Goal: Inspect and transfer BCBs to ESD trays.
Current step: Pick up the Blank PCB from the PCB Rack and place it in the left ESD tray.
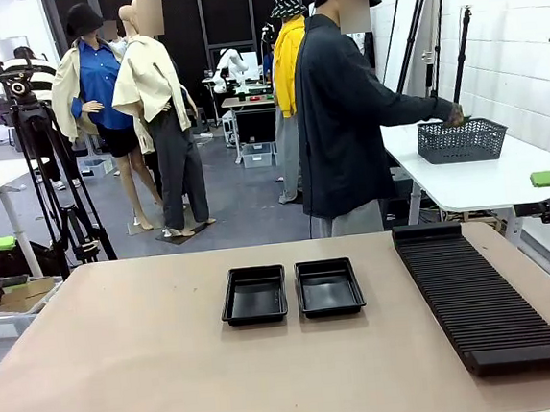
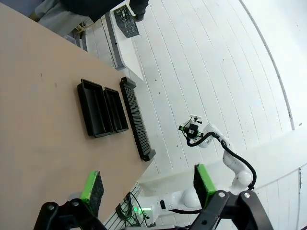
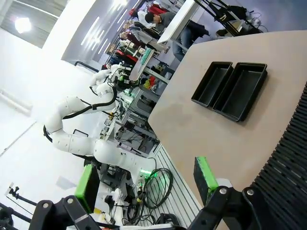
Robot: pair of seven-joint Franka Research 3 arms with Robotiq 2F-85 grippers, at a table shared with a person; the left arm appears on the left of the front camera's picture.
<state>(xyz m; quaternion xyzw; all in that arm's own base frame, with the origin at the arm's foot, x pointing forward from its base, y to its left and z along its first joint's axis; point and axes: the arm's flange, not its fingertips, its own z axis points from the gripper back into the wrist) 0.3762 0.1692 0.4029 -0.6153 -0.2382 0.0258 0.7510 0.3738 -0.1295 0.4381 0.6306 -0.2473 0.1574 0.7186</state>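
Tabletop (image 1: pixel 126 373): ESD trays (image 1: pixel 255 299), long axes front-to-back.

The left claw (image 2: pixel 147 181) gapes; ESD trays (image 2: pixel 88 110) lie beside a rack (image 2: pixel 136 120).

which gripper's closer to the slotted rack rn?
Right. The right gripper hangs off the table's right edge, beside the rack's far end; the left gripper is past the left edge, trays between.

Status: left gripper (image 2: pixel 148 184) sits off the left edge of the table (image 1: pixel 126 373), right gripper (image 3: pixel 145 179) off its right edge. Each faces across the table toward the other. Both jaws wide open, nothing held.
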